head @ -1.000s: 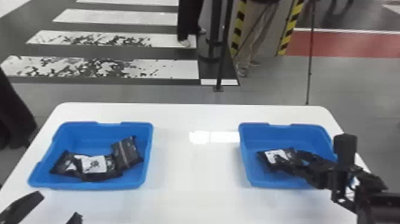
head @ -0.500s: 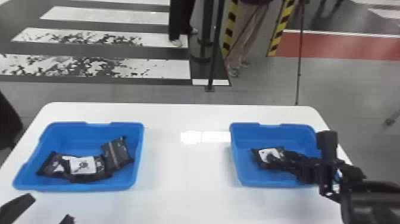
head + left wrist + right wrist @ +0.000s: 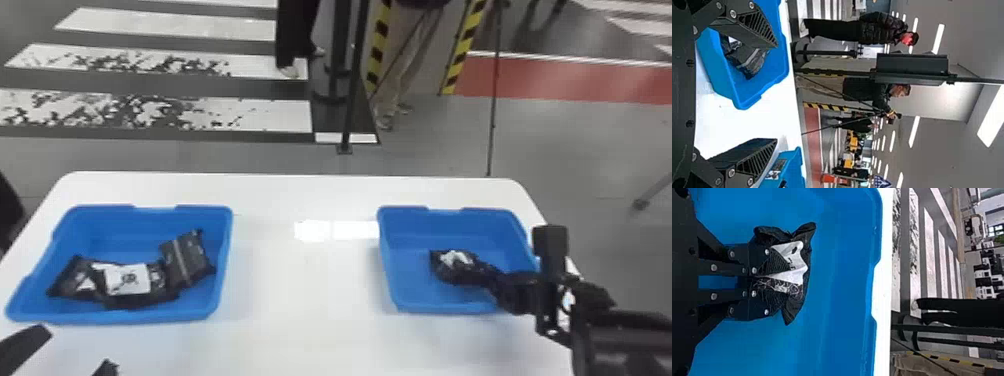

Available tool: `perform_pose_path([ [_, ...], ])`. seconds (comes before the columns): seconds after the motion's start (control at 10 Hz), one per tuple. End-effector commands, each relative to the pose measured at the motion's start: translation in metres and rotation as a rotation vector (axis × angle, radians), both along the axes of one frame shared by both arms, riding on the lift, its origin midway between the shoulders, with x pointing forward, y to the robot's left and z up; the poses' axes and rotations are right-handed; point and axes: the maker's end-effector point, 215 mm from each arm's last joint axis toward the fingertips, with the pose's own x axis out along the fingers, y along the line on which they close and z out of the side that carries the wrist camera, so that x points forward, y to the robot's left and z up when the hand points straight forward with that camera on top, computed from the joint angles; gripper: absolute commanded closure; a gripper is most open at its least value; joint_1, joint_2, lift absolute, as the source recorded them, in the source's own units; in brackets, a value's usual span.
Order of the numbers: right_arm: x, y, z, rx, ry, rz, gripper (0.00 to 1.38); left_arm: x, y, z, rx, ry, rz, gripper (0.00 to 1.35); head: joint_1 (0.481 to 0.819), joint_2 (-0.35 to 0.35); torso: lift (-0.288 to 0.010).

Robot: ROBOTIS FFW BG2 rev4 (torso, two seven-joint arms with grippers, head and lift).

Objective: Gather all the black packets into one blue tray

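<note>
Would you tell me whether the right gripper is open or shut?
The right gripper is shut on a black packet: its fingers lie close together, the packet pinched between them.

right gripper [image 3: 471, 274] pinches creased black packet [image 3: 796, 262], white label showing | blue tray [image 3: 840, 290] around | white table [image 3: 883, 266] past rim

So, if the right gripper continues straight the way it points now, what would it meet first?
Likely the right-hand blue tray, touched first by the black packet in the right gripper; depth leaves floor or wall unclear.
</note>
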Motion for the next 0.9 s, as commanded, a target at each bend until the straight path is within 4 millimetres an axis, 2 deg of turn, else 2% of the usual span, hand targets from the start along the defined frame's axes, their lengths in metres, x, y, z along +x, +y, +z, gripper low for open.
perform_pose_path([
  [0.0, 0.002, -0.001, 0.029, -0.022, -0.071, 0.005, 1.27, 0.004, -0.001, 0.003, 0.0, -0.011, -0.004, 0.19, 0.695, -0.133, -0.11],
  [0.2, -0.003, 0.003, 0.083, -0.057, -0.184, 0.02, 1.27, 0.006, -0.008, 0.003, -0.016, -0.006, -0.023, 0.19, 0.695, -0.138, -0.11],
  [0.3, -0.013, 0.021, 0.112, -0.051, -0.239, 0.046, 1.27, 0.01, -0.015, 0.005, -0.039, -0.008, -0.037, 0.19, 0.695, -0.138, -0.11],
  [0.4, -0.025, 0.05, 0.134, -0.041, -0.275, 0.091, 1.27, 0.015, -0.025, 0.007, -0.066, -0.008, -0.06, 0.19, 0.695, -0.138, -0.11],
  [0.5, -0.036, 0.091, 0.147, -0.001, -0.295, 0.153, 1.27, 0.021, -0.036, 0.009, -0.102, -0.007, -0.083, 0.19, 0.695, -0.126, -0.11],
  [0.7, -0.058, 0.175, 0.168, 0.108, -0.328, 0.286, 1.27, 0.036, -0.068, 0.015, -0.205, 0.009, -0.151, 0.19, 0.695, -0.049, -0.11],
  [0.8, -0.066, 0.207, 0.179, 0.145, -0.346, 0.335, 1.27, 0.042, -0.084, 0.019, -0.257, 0.024, -0.193, 0.19, 0.695, -0.007, -0.11],
])
